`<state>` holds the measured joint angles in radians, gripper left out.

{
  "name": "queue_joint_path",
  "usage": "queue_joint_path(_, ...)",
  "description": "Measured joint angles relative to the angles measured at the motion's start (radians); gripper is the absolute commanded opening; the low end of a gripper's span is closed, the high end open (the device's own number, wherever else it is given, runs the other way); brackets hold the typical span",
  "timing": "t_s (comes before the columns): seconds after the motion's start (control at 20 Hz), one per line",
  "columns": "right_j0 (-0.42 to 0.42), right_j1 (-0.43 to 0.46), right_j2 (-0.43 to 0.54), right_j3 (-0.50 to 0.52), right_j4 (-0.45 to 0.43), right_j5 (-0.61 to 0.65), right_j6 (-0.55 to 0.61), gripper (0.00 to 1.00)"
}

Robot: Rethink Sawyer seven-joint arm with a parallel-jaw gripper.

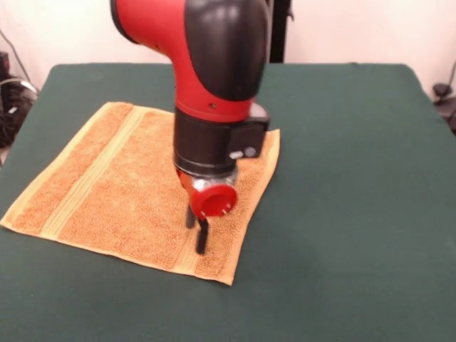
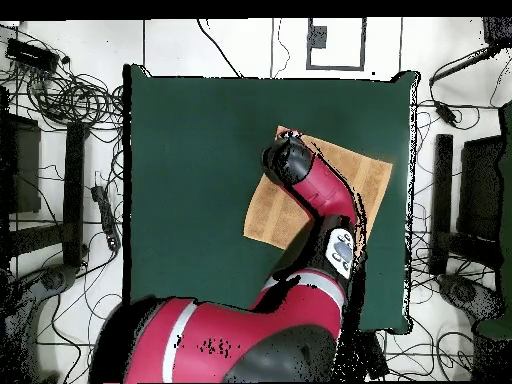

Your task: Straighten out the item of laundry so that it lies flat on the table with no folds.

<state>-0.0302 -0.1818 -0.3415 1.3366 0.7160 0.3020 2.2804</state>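
Note:
The orange-tan towel (image 1: 117,187) lies spread out on the dark green table (image 1: 342,178), left of centre, and looks flat with its paler bands showing near two edges. My gripper (image 1: 196,229) points straight down over the towel's right part, near the right band. Its two black fingers (image 1: 201,239) stand slightly apart with the tips at or just above the cloth, and nothing is held between them. In the overhead view the towel (image 2: 270,215) lies on the table (image 2: 190,180) at the right, and my arm (image 2: 300,175) covers its middle and hides the gripper.
My red and black arm comes down over the towel's right part in the front view. Cables and stands lie on the floor (image 2: 60,120) around the table in the overhead view.

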Motion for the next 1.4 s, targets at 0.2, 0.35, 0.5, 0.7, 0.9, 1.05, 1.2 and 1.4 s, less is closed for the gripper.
queue_joint_path(0.2,-0.053,-0.072,0.023,0.085,-0.08,0.0,0.0,1.0)
queue_joint_path(0.35,-0.102,-0.14,0.048,0.156,-0.137,0.0,0.0,1.0)
queue_joint_path(0.5,-0.157,-0.231,0.061,0.24,-0.207,0.001,0.0,1.0)
queue_joint_path(0.7,-0.252,-0.361,0.068,0.339,-0.339,0.01,0.0,1.0)
queue_joint_path(0.9,-0.368,-0.45,0.09,0.402,-0.474,0.01,0.0,1.0)
queue_joint_path(1.05,-0.463,-0.497,0.108,0.44,-0.591,0.01,0.0,1.0)
queue_joint_path(1.2,-0.495,-0.512,0.113,0.454,-0.652,0.01,0.0,1.0)
queue_joint_path(1.4,-0.507,-0.528,0.128,0.47,-0.724,0.01,0.0,1.0)
